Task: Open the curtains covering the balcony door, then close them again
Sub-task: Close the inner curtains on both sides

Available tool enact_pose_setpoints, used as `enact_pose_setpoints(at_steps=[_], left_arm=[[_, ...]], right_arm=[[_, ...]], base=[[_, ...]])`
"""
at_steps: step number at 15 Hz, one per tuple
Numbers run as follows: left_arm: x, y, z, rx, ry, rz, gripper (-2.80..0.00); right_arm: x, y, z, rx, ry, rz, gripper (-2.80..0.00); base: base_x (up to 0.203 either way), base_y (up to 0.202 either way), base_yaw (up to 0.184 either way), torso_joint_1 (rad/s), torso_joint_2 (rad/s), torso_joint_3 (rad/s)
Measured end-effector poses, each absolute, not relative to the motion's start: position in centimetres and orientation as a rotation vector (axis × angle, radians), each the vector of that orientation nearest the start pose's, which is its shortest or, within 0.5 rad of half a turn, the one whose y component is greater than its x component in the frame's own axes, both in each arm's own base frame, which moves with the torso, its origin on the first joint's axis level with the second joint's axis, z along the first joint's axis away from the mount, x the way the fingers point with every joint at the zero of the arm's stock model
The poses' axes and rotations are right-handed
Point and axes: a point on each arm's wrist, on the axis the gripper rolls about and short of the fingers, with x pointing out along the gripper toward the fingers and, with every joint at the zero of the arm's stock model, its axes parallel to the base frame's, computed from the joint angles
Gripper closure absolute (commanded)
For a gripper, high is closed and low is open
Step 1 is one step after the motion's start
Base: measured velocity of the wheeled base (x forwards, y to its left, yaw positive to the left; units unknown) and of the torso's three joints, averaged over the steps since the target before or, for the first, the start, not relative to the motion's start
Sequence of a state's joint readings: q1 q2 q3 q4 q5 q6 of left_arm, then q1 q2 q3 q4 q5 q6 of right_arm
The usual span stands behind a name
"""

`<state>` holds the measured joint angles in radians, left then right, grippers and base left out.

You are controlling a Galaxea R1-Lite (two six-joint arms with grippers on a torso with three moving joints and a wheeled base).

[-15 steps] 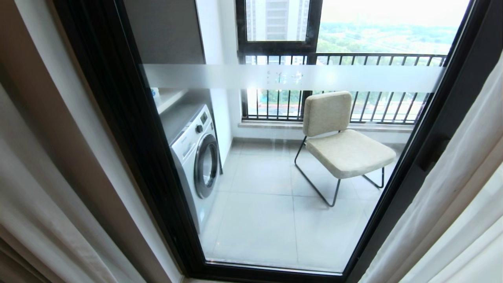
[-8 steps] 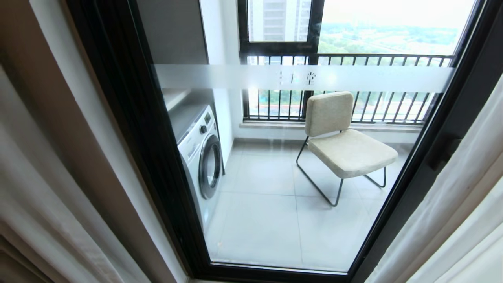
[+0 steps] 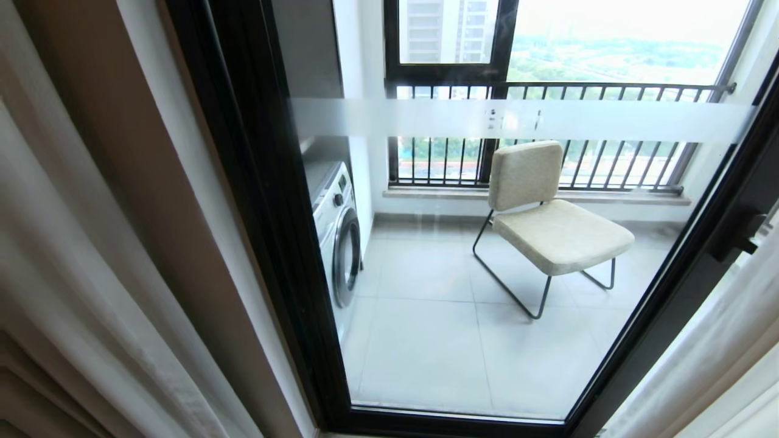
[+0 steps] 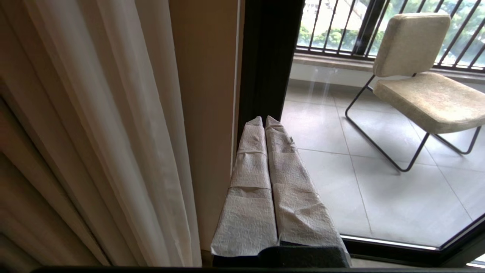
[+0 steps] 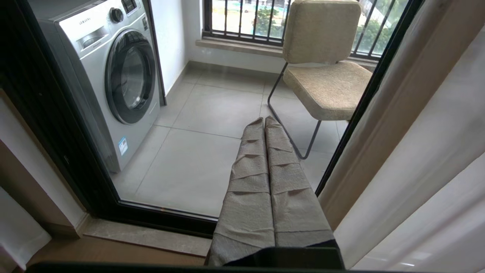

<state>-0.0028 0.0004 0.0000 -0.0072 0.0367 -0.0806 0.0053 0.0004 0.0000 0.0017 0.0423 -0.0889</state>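
The balcony door (image 3: 243,182) is a black-framed glass panel with a frosted band (image 3: 548,121) and a black handle (image 3: 739,234). The curtains are drawn aside, and the glass is uncovered. On the left hang white sheers (image 3: 73,274) with darker pleats (image 4: 30,189) behind them, and pale folds (image 3: 718,365) hang on the right. My left gripper (image 4: 264,119) is shut and empty, close to the left sheers (image 4: 113,132) and pointing at the door frame. My right gripper (image 5: 264,119) is shut and empty too, beside the right curtain (image 5: 435,170). Neither gripper shows in the head view.
Behind the glass stand a washing machine (image 3: 338,231) on the left and a beige chair (image 3: 548,225) on a tiled floor, with a black railing (image 3: 548,91) at the outer window. A beige wall edge (image 4: 204,113) lies between the left sheers and the frame.
The whole head view has slid to the right, so the camera has moved. More of the left curtain shows and less of the right one. The curtains have not visibly moved.
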Motion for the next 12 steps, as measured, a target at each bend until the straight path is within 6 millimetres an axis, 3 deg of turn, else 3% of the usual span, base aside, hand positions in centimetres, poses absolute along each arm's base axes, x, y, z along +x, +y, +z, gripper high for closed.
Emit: enact_pose_setpoints(at_steps=[2,12], left_arm=[[-2.28,0.09,7.62,-0.081,-0.008,0.032,0.00],[-2.28,0.09,7.63,-0.081,-0.009,0.034,0.00]], right_arm=[[-2.28,0.08,7.53,-0.089,0.000,0.048,0.00],[-2.28,0.08,7.54,-0.089,0.000,0.049,0.00]], base=[[0.000,0.112,0.003,0.003,0.00,-0.001],[0.000,0.000,0.000,0.000,0.00,0.000]])
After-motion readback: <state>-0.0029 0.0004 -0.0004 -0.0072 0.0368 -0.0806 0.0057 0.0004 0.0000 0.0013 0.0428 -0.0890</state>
